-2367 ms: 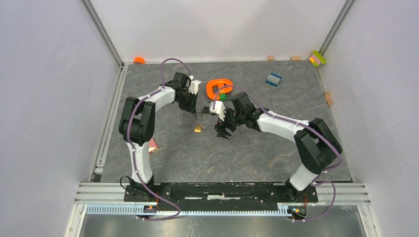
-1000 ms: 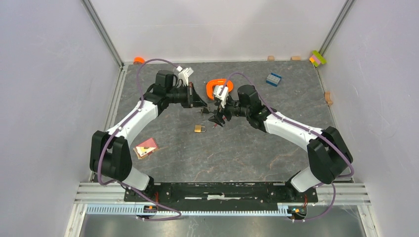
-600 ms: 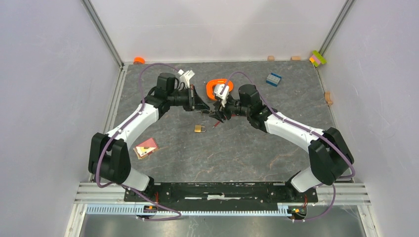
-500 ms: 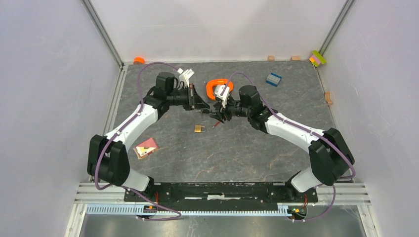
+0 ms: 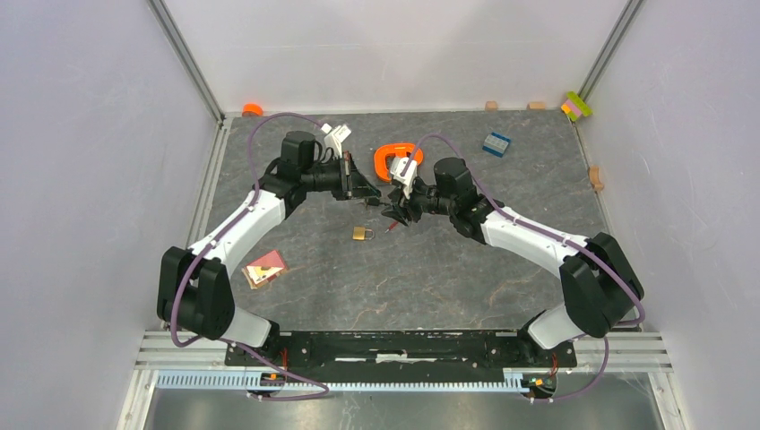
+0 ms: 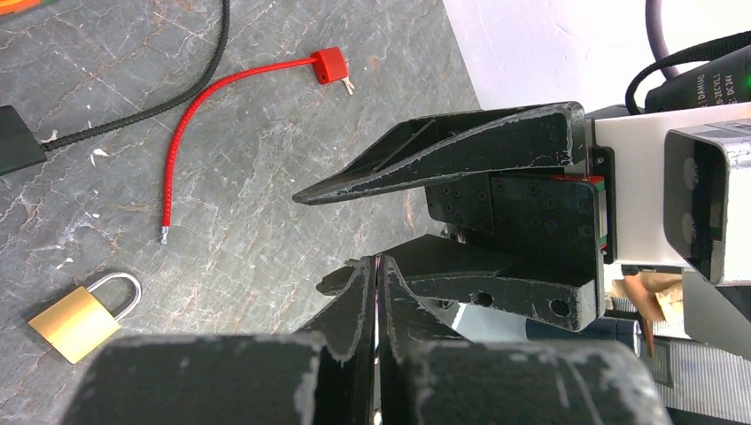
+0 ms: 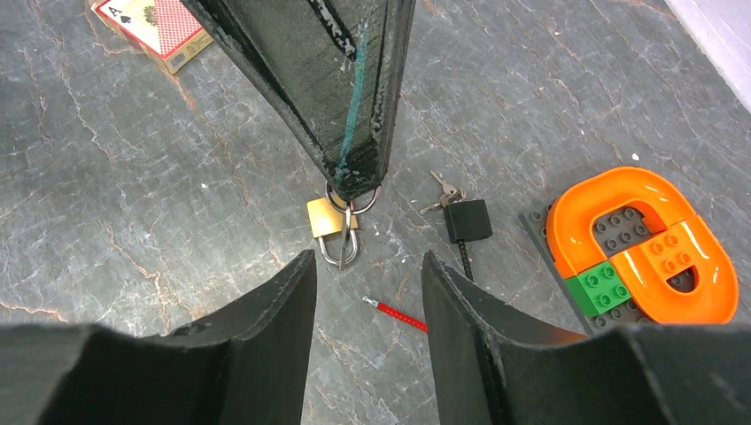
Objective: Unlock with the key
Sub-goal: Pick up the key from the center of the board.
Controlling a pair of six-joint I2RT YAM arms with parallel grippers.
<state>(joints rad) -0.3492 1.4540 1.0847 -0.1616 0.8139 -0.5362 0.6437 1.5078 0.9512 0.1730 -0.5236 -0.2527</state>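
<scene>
Closing in on the key, the right claw [image 7: 367, 261] has narrowed its opening during the last second, but its two fingers [image 7: 266, 328] still stand apart, one on each side of the tip of the left claw [image 6: 375, 266]. The left claw is pressed together. In the right wrist view it seems to pinch a small key [image 7: 349, 207] on a ring that hangs from its tip, although the grip itself is not clear to see. A little earlier the left arm [image 5: 242, 224] was bent low over the worktop [image 5: 430, 278]. Now it is stretched out, and both claws meet in the air just behind the padlock [image 5: 361, 233]. The padlock has not moved: it lies flat on the worktop, near the claws but touched by neither, and it looks locked. In my judgement the key is being passed or re-gripped between the claws, so that it can be aimed better at the keyhole. The unlocking itself is not yet begun, and the key could slip if the left claw lets go too early.
</scene>
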